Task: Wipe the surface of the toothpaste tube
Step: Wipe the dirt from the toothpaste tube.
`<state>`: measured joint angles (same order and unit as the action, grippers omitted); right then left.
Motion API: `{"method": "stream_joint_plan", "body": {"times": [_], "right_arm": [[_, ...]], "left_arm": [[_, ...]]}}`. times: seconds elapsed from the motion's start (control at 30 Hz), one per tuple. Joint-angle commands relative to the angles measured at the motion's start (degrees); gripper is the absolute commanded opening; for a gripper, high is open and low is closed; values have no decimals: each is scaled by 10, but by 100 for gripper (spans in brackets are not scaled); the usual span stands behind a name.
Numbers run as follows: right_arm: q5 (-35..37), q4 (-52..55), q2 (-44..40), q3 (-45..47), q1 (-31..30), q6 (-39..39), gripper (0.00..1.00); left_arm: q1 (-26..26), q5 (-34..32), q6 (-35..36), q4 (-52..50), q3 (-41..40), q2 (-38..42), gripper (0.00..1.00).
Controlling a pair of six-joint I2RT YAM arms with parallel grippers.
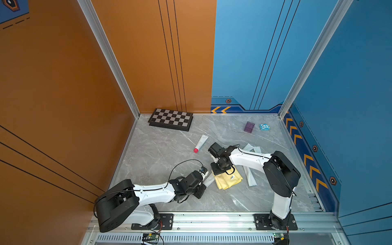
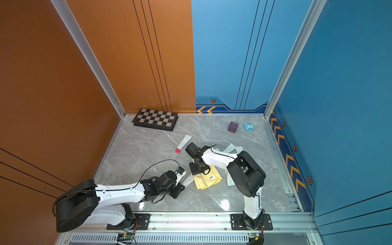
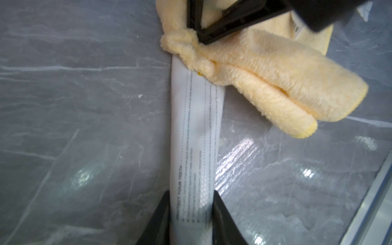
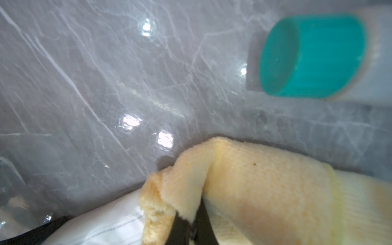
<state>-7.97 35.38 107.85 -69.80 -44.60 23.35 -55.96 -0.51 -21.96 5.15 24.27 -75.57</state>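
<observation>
**Toothpaste tube held at one end, cloth over the other**

The toothpaste tube (image 3: 195, 137), white with fine printed lines, runs straight out from the left end effector (image 3: 191, 194). The two black fingers (image 3: 161, 212) press against its opposite edges, narrowed onto the flat end of the tube. In both top views the tube (image 1: 209, 180) (image 2: 187, 180) sits near the front middle of the grey marble tabletop (image 1: 159, 152), between the two arms, and points from the left end effector toward the yellow cloth (image 1: 229, 180) (image 2: 209, 180). Whether it rests on the tabletop or hangs just above it cannot be told.

The far end of the tube is hidden under a bunched fold of the yellow cloth (image 3: 265, 84), which touches the tube's upper face. The right end effector (image 4: 194, 224) is closed tight on that fold, with the terry fabric (image 4: 265, 191) pinched between its tips. It stands directly over the covered end of the tube (image 4: 101, 222).

A teal cap (image 4: 314, 57) of another tube lies just beyond the cloth. A red-capped tube (image 1: 200, 143) lies well apart, toward the back. A chessboard (image 1: 170, 119), a purple cube (image 1: 249, 126) and a small blue packet (image 1: 264, 127) sit along the rear of the tabletop.
</observation>
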Motion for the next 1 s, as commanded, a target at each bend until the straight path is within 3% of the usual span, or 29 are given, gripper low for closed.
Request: {"method": "stream_joint_plan", "body": {"times": [0.0, 0.13, 0.4, 0.7, 0.97], "right_arm": [[-144, -15, 19, 37, -17, 11, 0], [-181, -18, 11, 52, -34, 13, 0], [-180, -16, -2, 74, -50, 17, 0], [57, 62, 30, 74, -28, -10, 0], [114, 70, 43, 78, -13, -17, 0]], "left_arm": [[-9, -8, 5, -42, -7, -23, 24], [-9, -9, 5, -42, -8, -19, 24], [-10, -9, 7, -42, -6, -23, 24], [-10, -11, 6, -42, -9, -16, 24], [-10, -12, 4, -42, -11, -12, 24]]}}
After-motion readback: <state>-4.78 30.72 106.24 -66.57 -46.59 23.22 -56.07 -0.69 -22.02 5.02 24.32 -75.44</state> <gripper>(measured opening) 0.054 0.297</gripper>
